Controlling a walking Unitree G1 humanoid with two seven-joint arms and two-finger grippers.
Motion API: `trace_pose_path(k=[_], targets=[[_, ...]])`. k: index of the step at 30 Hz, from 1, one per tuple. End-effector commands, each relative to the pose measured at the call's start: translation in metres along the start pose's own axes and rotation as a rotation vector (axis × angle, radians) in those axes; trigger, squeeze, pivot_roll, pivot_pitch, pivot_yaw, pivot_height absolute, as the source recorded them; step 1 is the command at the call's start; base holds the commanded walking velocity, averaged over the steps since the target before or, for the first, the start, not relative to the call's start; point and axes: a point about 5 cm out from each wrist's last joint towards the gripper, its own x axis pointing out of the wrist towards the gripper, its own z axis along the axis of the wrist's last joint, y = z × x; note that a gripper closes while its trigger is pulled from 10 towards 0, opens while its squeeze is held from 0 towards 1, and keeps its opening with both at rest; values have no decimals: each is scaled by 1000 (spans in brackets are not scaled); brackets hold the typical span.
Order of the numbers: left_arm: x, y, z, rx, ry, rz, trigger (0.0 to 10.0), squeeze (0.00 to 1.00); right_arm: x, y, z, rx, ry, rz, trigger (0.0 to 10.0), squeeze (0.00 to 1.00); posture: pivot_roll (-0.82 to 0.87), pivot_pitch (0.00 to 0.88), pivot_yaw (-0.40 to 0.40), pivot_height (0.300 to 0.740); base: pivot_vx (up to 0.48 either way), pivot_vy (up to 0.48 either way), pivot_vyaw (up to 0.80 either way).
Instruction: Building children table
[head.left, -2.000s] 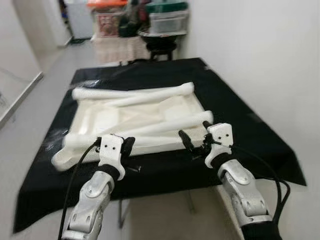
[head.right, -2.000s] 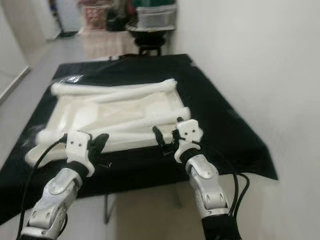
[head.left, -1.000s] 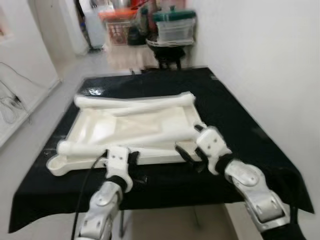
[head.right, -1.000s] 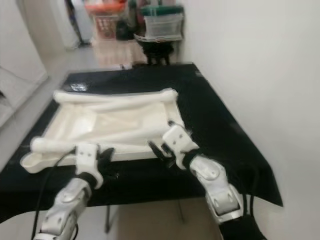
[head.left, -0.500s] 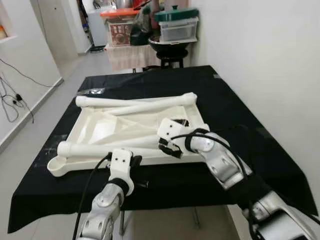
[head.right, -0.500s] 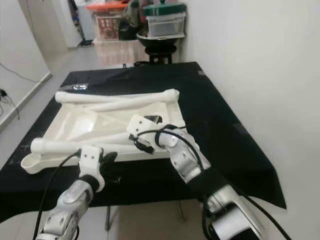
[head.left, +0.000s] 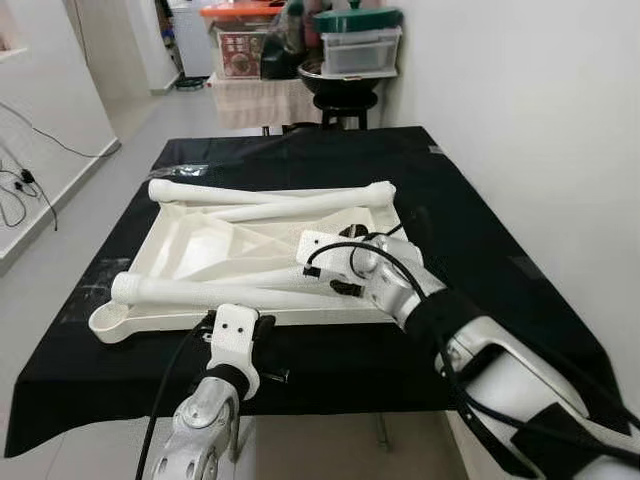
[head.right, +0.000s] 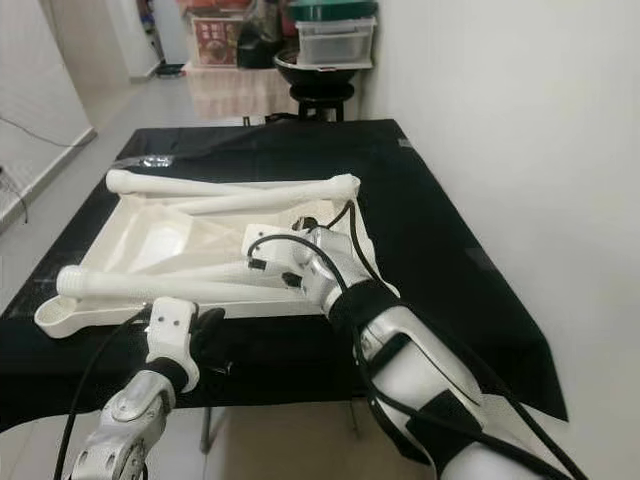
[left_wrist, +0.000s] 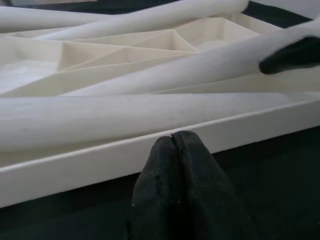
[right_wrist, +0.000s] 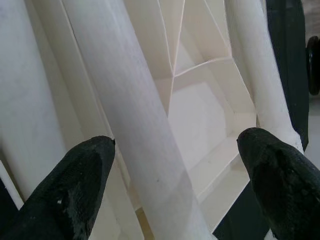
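Note:
A white plastic table top (head.left: 300, 318) lies upside down on the black-covered table (head.left: 480, 250). Several white legs rest across it: two along the front (head.left: 190, 292) and two along the back (head.left: 220, 192), each pair at a slant to each other. My right gripper (head.left: 330, 280) reaches over the table top's front right part. It is open, and its fingers (right_wrist: 85, 185) straddle a white leg (right_wrist: 145, 125) without closing on it. My left gripper (left_wrist: 172, 137) is shut and holds nothing, its tips right at the table top's front rim (left_wrist: 250, 125).
A white wall runs along the table's right side. Behind the table stand a dark stool with stacked plastic containers (head.left: 350, 60) and a covered shelf with boxes (head.left: 250, 60). Cables (head.left: 20, 185) hang against the wall at the left.
My right arm has stretched forward and leftward from the table's front edge, bringing its open gripper over a leg on the table top. The left gripper stays at the front rim. The camera has shifted.

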Motion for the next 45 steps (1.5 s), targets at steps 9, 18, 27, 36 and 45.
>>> trace_pose_path(k=[9, 18, 27, 36, 45], targets=[[-13, 3, -2, 8, 31, 35, 10000, 0, 5, -5, -10, -135, 107, -2, 10000, 0, 46, 0, -78, 740, 0, 0, 0], [-27, 2, 1, 0, 40, 65, 10000, 0, 12, 5, 1, -127, 87, -42, 10000, 0, 68, 29, -105, 740, 0, 0, 0], [-44, -2, 7, -17, 63, 88, 10000, 0, 18, 16, -2, -147, 83, 36, 3294, 0, 72, 111, -137, 740, 0, 0, 0], [-51, 2, 9, -16, 88, 110, 10000, 0, 15, 5, -2, -140, 76, -3, 0, 0, 71, 142, -143, 740, 0, 0, 0], [-45, 4, 15, -9, 79, 103, 10000, 0, 10, -11, -3, -92, 46, -48, 0, 0, 65, 106, -124, 740, 0, 0, 0]])
